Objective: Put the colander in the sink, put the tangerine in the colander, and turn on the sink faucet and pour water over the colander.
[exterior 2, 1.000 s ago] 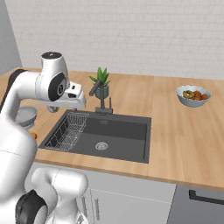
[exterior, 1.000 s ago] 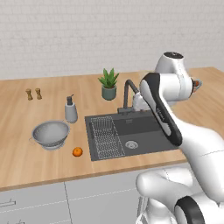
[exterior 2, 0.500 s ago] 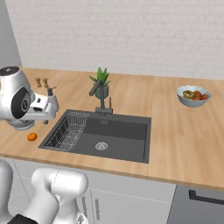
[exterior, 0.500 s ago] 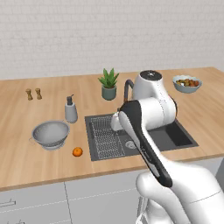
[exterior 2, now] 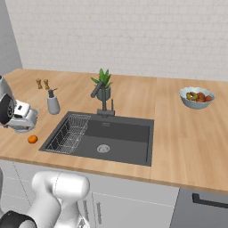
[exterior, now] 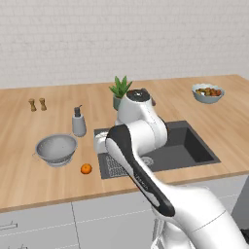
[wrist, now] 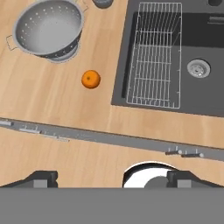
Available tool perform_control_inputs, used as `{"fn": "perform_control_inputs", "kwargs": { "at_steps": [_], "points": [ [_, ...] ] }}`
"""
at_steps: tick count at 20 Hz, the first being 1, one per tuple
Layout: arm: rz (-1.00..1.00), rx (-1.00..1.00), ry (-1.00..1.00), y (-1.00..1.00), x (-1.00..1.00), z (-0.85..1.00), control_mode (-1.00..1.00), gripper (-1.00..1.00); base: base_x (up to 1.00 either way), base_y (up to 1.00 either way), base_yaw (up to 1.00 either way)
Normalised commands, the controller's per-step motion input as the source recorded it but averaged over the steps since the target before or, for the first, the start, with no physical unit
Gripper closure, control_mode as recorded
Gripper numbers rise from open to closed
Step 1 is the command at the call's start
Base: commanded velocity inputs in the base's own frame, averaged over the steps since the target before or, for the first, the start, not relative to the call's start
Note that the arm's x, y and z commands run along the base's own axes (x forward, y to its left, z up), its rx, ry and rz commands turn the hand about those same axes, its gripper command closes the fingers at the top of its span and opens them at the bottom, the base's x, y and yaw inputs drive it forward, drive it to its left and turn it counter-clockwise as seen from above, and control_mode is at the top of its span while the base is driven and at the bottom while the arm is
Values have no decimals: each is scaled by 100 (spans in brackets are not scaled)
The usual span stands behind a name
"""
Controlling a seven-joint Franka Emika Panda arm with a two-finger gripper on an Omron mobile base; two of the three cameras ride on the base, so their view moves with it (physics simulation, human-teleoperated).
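Matt light-wood counter [wrist: 52, 109], shiny perforated metal colander [wrist: 48, 28] (silver-grey), dark matt sink [wrist: 205, 94] w/ wire rack [wrist: 155, 54].

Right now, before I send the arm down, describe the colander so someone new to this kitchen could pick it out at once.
Start at the dark sink set in the wooden counter. On the bare wood to its left, in front of the grey soap bottle, sits the colander. It is a round silver bowl full of small holes with little side handles, far bigger than the tangerine lying beside it.
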Motion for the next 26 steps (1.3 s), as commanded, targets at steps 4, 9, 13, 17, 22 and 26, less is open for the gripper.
{"fn": "perform_control_inputs", "kwargs": {
  "at_steps": [4,9,13,17,22,26],
  "points": [
    [4,7,7,46,44,-12,-100,-100,0,0,0],
    [4,3,1,40,61,-22,-100,-100,0,0,0],
    [0,0,3,24,66,-13,-100,-100,0,0,0],
    [0,1,5,5,63,-21,-100,-100,0,0,0],
    [0,1,3,12,59,-23,-100,-100,0,0,0],
    [0,0,2,36,43,-28,-100,-100,0,0,0]
  ]
}}
